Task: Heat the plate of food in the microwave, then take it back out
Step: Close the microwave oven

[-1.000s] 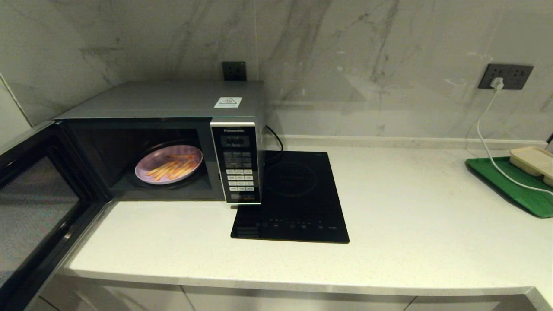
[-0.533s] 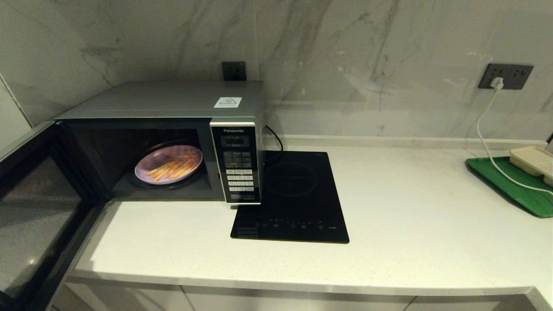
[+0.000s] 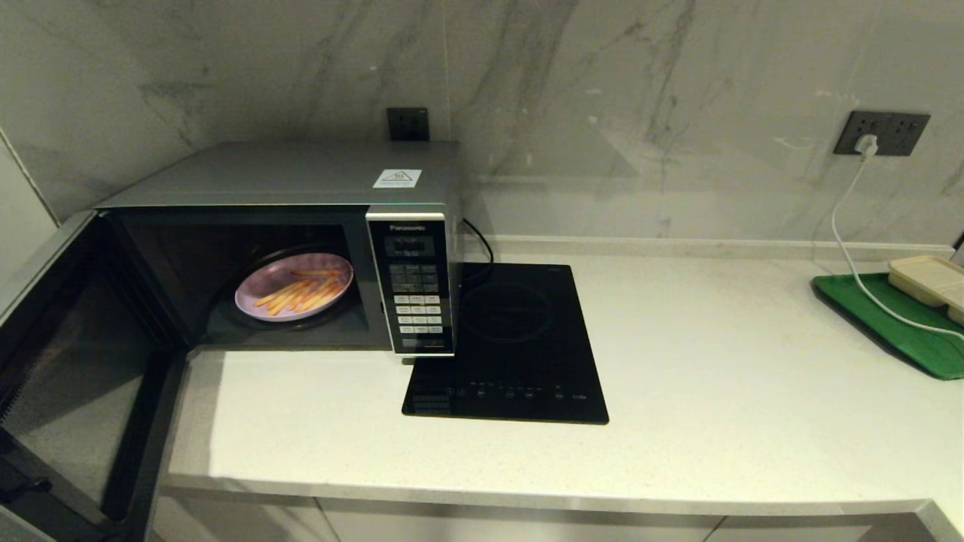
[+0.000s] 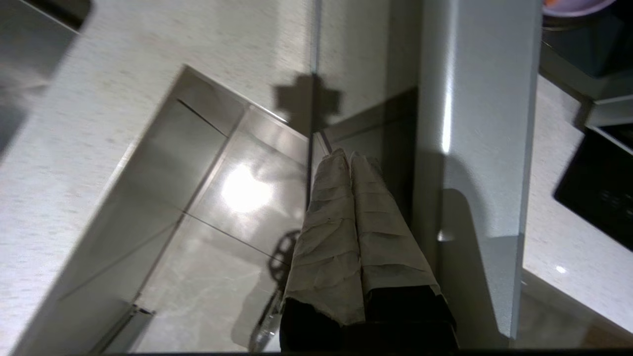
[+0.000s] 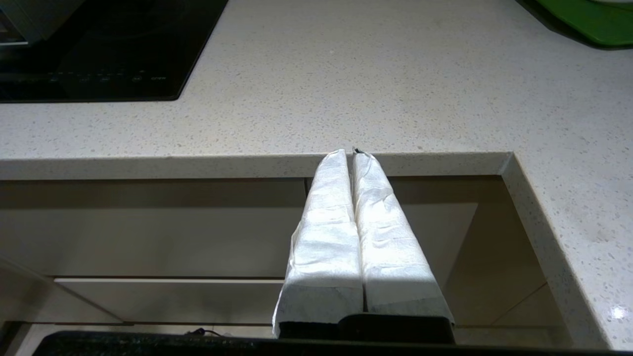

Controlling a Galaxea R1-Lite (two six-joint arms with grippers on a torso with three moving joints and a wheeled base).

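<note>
The silver microwave (image 3: 301, 177) stands at the counter's back left with its door (image 3: 83, 376) swung out toward me. Inside, on the turntable, the lilac plate of food (image 3: 294, 290) holds orange fries; its rim also shows in the left wrist view (image 4: 573, 6). My left gripper (image 4: 347, 156) is shut and empty, its wrapped fingertips against the door's dark glass, next to its silver frame (image 4: 479, 123). My right gripper (image 5: 352, 153) is shut and empty, just below the counter's front edge. Neither arm shows in the head view.
A flat black induction hob (image 3: 512, 346) lies right of the microwave. At the far right a green board (image 3: 896, 324) carries a beige compartment tray (image 3: 930, 282), with a white cable (image 3: 847, 226) running up to a wall socket. The pale counter (image 3: 753, 391) runs between them.
The microwave door has swung inward a little but is still wide open. The plate has not moved.
</note>
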